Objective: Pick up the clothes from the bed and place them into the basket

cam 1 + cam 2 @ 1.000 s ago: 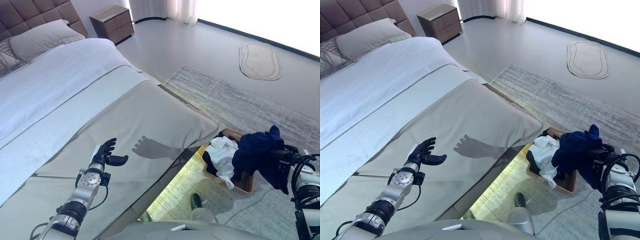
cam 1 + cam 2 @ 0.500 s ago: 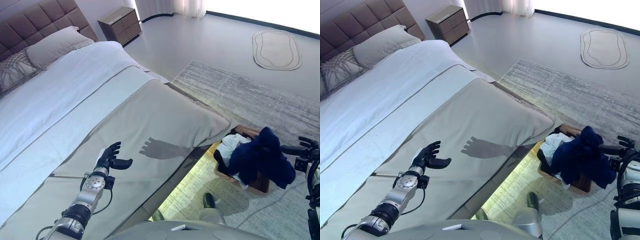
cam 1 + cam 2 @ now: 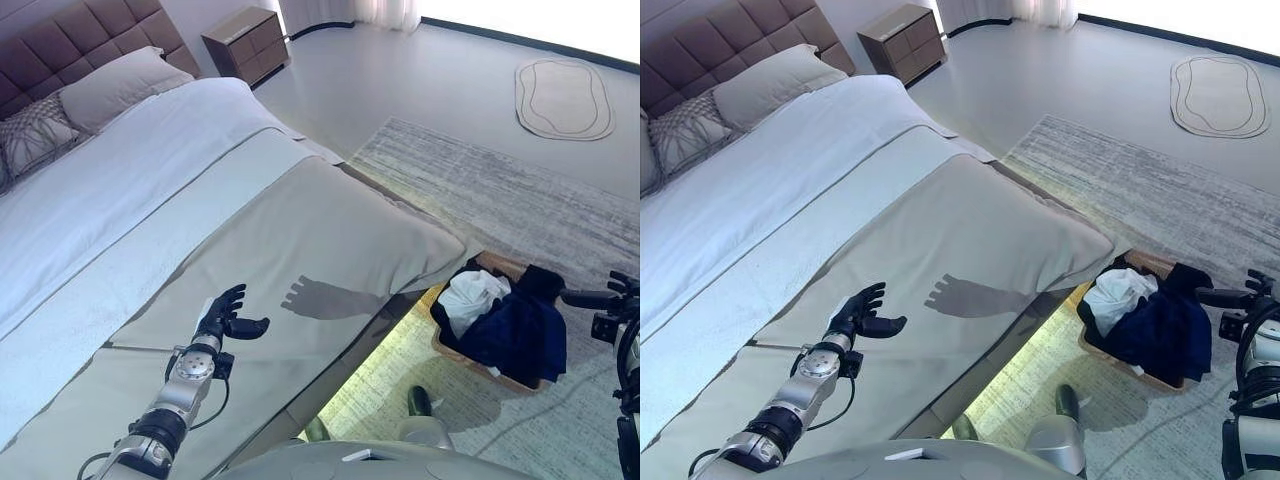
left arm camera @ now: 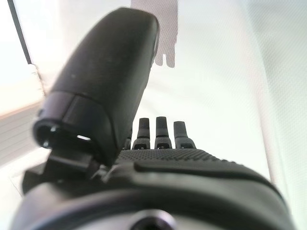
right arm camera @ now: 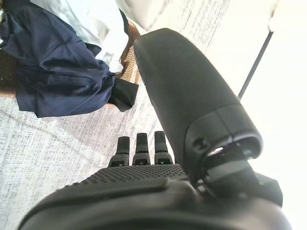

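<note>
A dark navy garment (image 3: pixel 515 335) lies in the wicker basket (image 3: pixel 497 267) on the rug beside the bed, draped over its near rim, next to a white garment (image 3: pixel 472 297). My right hand (image 3: pixel 603 297) hovers just right of the basket, fingers straight and holding nothing; its wrist view shows the navy garment (image 5: pixel 57 72) and white garment (image 5: pixel 91 21) past the fingers. My left hand (image 3: pixel 226 318) floats open above the beige bed cover (image 3: pixel 300 240), with no clothes near it. The bed shows no loose clothes.
Pillows (image 3: pixel 110 85) lie at the bed's head, and a wooden nightstand (image 3: pixel 243 40) stands beyond. A grey rug (image 3: pixel 480 200) spreads under the basket; a small oval mat (image 3: pixel 563 97) lies farther off on the floor.
The navy garment has dropped from my right hand into the basket and settled lower. My right hand has opened and stays beside it. The camera has shifted slightly.
</note>
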Motion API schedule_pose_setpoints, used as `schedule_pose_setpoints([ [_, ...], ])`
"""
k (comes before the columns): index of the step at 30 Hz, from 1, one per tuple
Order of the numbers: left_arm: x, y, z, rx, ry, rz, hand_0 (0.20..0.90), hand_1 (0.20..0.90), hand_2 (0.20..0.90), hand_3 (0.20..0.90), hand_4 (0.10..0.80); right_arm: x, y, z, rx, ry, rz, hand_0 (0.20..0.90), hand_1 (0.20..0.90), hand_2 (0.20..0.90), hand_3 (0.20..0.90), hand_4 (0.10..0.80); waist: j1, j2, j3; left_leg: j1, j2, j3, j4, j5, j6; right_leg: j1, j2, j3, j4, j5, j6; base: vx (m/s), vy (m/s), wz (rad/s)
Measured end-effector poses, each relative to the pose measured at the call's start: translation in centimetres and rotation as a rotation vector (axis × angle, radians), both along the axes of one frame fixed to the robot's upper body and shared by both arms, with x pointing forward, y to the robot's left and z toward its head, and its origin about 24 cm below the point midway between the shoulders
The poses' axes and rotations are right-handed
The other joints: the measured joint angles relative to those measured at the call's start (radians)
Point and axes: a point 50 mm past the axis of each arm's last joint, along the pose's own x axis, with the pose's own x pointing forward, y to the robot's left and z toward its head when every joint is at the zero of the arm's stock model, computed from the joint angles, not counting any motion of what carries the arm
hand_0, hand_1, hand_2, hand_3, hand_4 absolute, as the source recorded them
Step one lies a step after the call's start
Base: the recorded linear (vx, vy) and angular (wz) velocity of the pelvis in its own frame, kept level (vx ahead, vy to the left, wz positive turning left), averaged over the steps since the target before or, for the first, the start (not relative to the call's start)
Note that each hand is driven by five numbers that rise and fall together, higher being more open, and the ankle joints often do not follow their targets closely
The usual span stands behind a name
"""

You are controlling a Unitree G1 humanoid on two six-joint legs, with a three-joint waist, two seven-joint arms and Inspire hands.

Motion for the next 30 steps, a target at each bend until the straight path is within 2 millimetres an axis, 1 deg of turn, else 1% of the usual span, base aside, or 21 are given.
schedule_pose_setpoints([
  [2,-0.1,-0.1,-0.1,-0.003,0.002,0.002,0.900,0.900,0.900,0.900,0.800,0.6,0.7,-0.1,-0.001,-0.013,0.041,0.900,0.900,0.900,0.900,0.800,-0.001,-0.006,0.004,0.003,0.001,-0.001,0.000,0.000,0.000,0.005,0.001,-0.003,0.000,0.003,-0.004,0.000,0.000,0.00],
  [6,-0.1,-0.1,-0.1,-0.006,0.001,0.003,0.900,0.900,0.900,0.900,0.800,2.0,3.3,-1.3,-0.005,-0.032,0.147,0.900,0.900,0.900,0.900,0.800,-0.003,-0.028,0.020,0.021,0.003,-0.010,0.000,0.001,0.000,0.028,0.003,-0.011,0.000,0.000,-0.001,0.026,0.023,0.06],
  [7,-0.1,-0.4,-0.1,-0.014,0.000,0.004,0.900,0.900,0.900,0.900,0.800,2.5,5.0,-2.1,-0.007,-0.040,0.209,0.900,0.900,0.900,0.900,0.800,-0.002,-0.040,0.028,0.024,0.003,-0.016,0.000,0.002,0.000,0.034,0.004,-0.017,0.000,0.000,0.000,0.027,0.023,0.13],
  [9,-0.3,-0.8,-0.4,-0.028,0.006,0.010,0.900,0.900,0.900,0.900,0.800,3.1,7.6,-3.5,0.026,-0.052,0.285,0.900,0.900,0.900,0.900,0.800,-0.001,-0.052,0.036,0.026,0.003,-0.032,0.000,0.004,0.000,0.046,0.002,-0.030,0.002,-0.001,-0.001,0.030,0.036,0.22],
  [11,-0.6,-1.3,-0.7,-0.046,0.013,0.012,0.900,0.900,0.900,0.900,0.800,3.1,10.2,-5.3,0.053,-0.055,0.341,0.900,0.900,0.900,0.900,0.800,0.014,-0.070,0.047,0.038,0.002,-0.044,0.000,0.004,0.000,0.065,0.003,-0.042,0.001,-0.005,-0.004,0.029,0.057,0.22],
  [12,-0.8,-1.5,-0.9,-0.053,0.022,0.015,0.900,0.900,0.900,0.900,0.800,3.1,12.0,-6.3,0.065,-0.047,0.382,0.900,0.900,0.900,0.900,0.800,0.022,-0.076,0.049,0.039,0.002,-0.053,0.000,0.004,0.000,0.071,0.002,-0.052,0.002,-0.008,-0.006,0.023,0.068,0.21],
  [14,-1.4,-2.0,-1.3,-0.071,0.038,0.020,0.900,0.900,0.900,0.900,0.800,2.9,14.7,-7.7,0.073,-0.031,0.457,0.900,0.900,0.900,0.900,0.800,0.041,-0.078,0.050,0.039,0.002,-0.063,0.000,0.004,0.000,0.078,0.000,-0.061,0.005,-0.009,-0.006,0.018,0.065,0.19],
  [15,-1.7,-2.2,-1.5,-0.078,0.046,0.023,0.900,0.900,0.900,0.900,0.800,2.7,15.9,-8.4,0.077,-0.016,0.488,0.900,0.900,0.900,0.900,0.800,0.045,-0.078,0.050,0.040,0.001,-0.071,0.000,0.004,0.000,0.084,-0.001,-0.065,0.005,-0.009,-0.006,0.016,0.046,0.16],
  [16,-1.8,-2.3,-1.6,-0.081,0.049,0.024,0.900,0.900,0.900,0.900,0.800,2.6,16.5,-8.7,0.081,-0.011,0.504,0.900,0.900,0.900,0.900,0.800,0.051,-0.079,0.050,0.040,0.001,-0.075,0.000,0.004,0.000,0.086,-0.001,-0.067,0.005,-0.009,-0.006,0.024,0.049,0.22],
  [17,-2.1,-2.3,-1.8,-0.083,0.055,0.026,0.900,0.900,0.900,0.900,0.800,2.3,17.9,-9.3,0.083,0.000,0.545,0.900,0.900,0.900,0.900,0.800,0.063,-0.080,0.049,0.039,0.001,-0.085,0.000,0.004,0.000,0.092,-0.002,-0.078,0.005,-0.009,-0.006,0.026,0.047,0.26],
  [18,-2.3,-2.3,-1.9,-0.084,0.061,0.028,0.900,0.900,0.900,0.900,0.800,2.2,18.7,-9.7,0.087,0.008,0.567,0.900,0.900,0.900,0.900,0.800,0.065,-0.081,0.049,0.039,0.001,-0.097,0.000,0.006,0.000,0.099,-0.002,-0.086,0.005,-0.009,-0.006,0.030,0.064,0.33],
  [20,-2.5,-2.3,-2.0,-0.084,0.067,0.031,0.900,0.900,0.900,0.900,0.800,2.0,19.5,-10.1,0.077,0.026,0.605,0.900,0.900,0.900,0.900,0.800,0.074,-0.084,0.047,0.039,0.000,-0.108,0.000,0.007,0.001,0.104,-0.004,-0.087,0.005,-0.011,-0.008,0.035,0.056,0.19],
  [22,-2.8,-2.1,-2.3,-0.079,0.085,0.038,0.900,0.900,0.900,0.900,0.800,2.0,20.4,-10.3,0.073,0.031,0.631,0.900,0.900,0.900,0.900,0.800,0.092,-0.095,0.039,0.038,0.000,-0.116,0.000,0.009,0.000,0.109,-0.003,-0.095,0.005,-0.014,-0.012,0.051,0.052,0.11],
  [24,-3.3,-1.9,-2.8,-0.073,0.112,0.050,0.900,0.900,0.900,0.900,0.800,1.8,20.8,-10.6,0.060,0.051,0.660,0.900,0.900,0.900,0.900,0.800,0.092,-0.110,0.028,0.039,0.000,-0.130,0.000,0.011,-0.001,0.118,-0.003,-0.110,0.005,-0.019,-0.015,0.040,0.042,0.18],
  [28,-4.1,-1.7,-3.2,-0.072,0.134,0.060,0.900,0.900,0.900,0.900,0.800,1.1,21.1,-11.2,0.068,0.083,0.685,0.900,0.900,0.900,0.900,0.800,0.108,-0.149,-0.003,0.038,0.001,-0.139,-0.001,0.014,-0.001,0.123,0.001,-0.118,0.005,-0.023,-0.015,0.029,0.017,0.08],
  [30,-4.7,-1.7,-3.4,-0.073,0.149,0.064,0.900,0.900,0.900,0.900,0.800,0.6,21.4,-11.6,0.082,0.094,0.683,0.900,0.900,0.900,0.900,0.800,0.106,-0.159,-0.022,0.035,0.000,-0.146,-0.001,0.014,-0.001,0.124,0.001,-0.124,0.005,-0.023,-0.015,0.008,0.002,0.08],
])
